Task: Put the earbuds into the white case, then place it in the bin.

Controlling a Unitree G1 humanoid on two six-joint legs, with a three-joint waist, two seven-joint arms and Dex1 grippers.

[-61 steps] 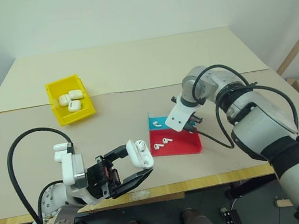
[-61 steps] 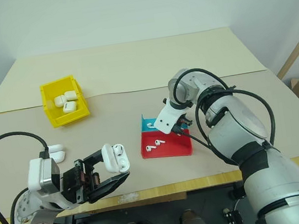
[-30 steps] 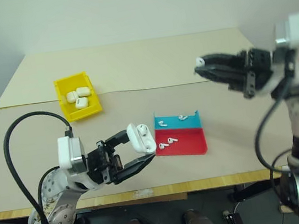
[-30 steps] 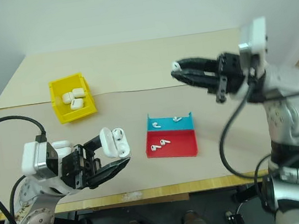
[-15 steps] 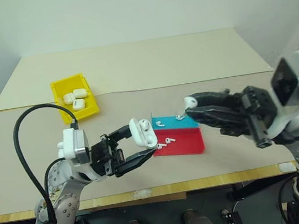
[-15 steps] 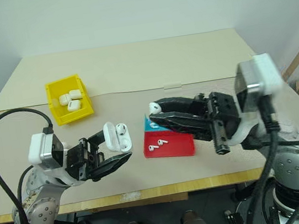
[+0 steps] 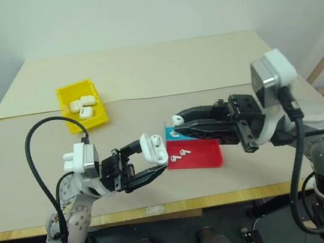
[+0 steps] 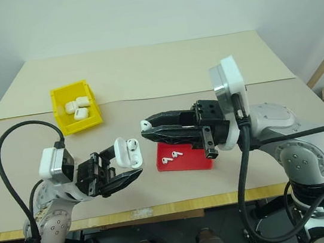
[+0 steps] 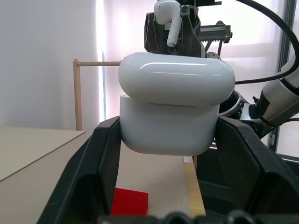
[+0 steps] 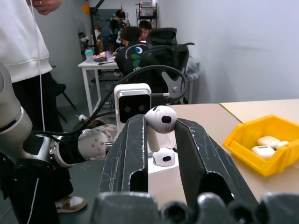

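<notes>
Left pincer (image 7: 156,163): clamping the glossy white open-lidded earbud case (image 7: 154,148).
Right pincer (image 7: 178,124): pinching a tiny white stemmed earbud (image 7: 177,120).
Do: stem down, line up over the free socket.

Lower edge of the white case (image 9: 169,112) sunk between the two fingers of the left gripper (image 9: 173,196), its bottom in plain view. Stem of the earbud (image 10: 160,120) largely covered by the fingers of the right gripper (image 10: 158,140). In the left eye view, upper left, cases in the yellow bin (image 7: 68,121) too small to tell open from closed. In the right wrist view, person (image 10: 21,51) at upper left cut off above the chest.
</notes>
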